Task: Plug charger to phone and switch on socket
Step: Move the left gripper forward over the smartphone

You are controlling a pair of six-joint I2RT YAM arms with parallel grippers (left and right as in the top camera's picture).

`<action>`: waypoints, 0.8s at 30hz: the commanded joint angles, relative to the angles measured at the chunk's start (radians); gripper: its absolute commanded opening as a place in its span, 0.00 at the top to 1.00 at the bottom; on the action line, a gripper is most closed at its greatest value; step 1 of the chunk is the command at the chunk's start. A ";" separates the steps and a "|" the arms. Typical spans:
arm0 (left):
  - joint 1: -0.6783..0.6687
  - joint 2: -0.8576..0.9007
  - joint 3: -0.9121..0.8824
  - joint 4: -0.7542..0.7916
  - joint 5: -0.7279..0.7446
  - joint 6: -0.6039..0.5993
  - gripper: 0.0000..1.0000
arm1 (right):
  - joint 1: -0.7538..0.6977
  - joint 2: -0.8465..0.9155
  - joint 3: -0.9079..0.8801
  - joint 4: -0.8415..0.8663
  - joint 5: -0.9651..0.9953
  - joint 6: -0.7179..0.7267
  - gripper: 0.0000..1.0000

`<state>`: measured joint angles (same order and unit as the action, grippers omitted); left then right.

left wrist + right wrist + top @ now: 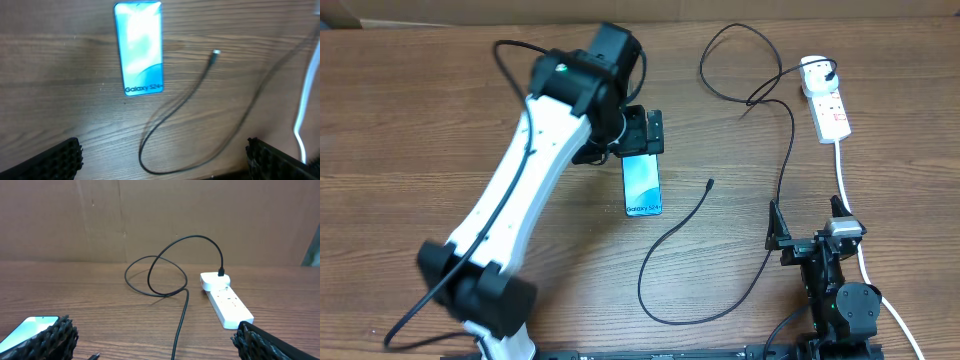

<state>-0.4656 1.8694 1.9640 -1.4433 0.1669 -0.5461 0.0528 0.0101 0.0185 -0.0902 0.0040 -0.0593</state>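
1. Jaws on both arms stand wide open and hold nothing; the left gripper [642, 135] hovers over the far end of the phone [642, 185]; the right gripper [807, 235] sits near the table's front edge, well apart from the socket [828, 105].
2. Phone lies flat and screen-up on the table [420, 120], "Galaxy" edge toward the robot; nothing braces it; pushing a plug into that edge would likely slide it away unless one arm pins it.
3. Charger [670, 240] is thin and black; its connector tip [709, 183] rests on the wood just to the right of the phone, apart from it; a pinch taken too far back lets the tip droop, and a pinch on the tip itself may twist it off line with the port, which the pictures do not show.
4. Cable loops near the socket and sweeps past the right arm; dragging the tip toward the phone could tighten a loop, snag a finger, or tug the white plug head [817, 68], which appears seated in the strip.
5. Socket is light and lies loose; a sideways poke at its switch could shove the strip or miss the rocker; the thick white cord [845, 180] runs close beside the right arm and could catch as it reaches.
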 commanded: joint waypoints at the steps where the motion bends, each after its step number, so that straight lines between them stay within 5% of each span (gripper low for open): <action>1: -0.036 0.101 0.017 0.000 -0.032 -0.090 0.00 | -0.004 -0.007 -0.011 0.006 0.001 0.003 0.00; 19: -0.100 0.315 0.013 0.079 -0.121 -0.087 0.00 | -0.004 -0.007 -0.011 0.006 0.001 0.003 0.00; 24: -0.103 0.315 -0.004 0.106 -0.230 -0.208 0.00 | -0.004 -0.007 -0.011 0.006 0.001 0.003 0.00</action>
<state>-0.5735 2.1807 1.9644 -1.3556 0.0341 -0.6598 0.0528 0.0101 0.0185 -0.0906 0.0040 -0.0593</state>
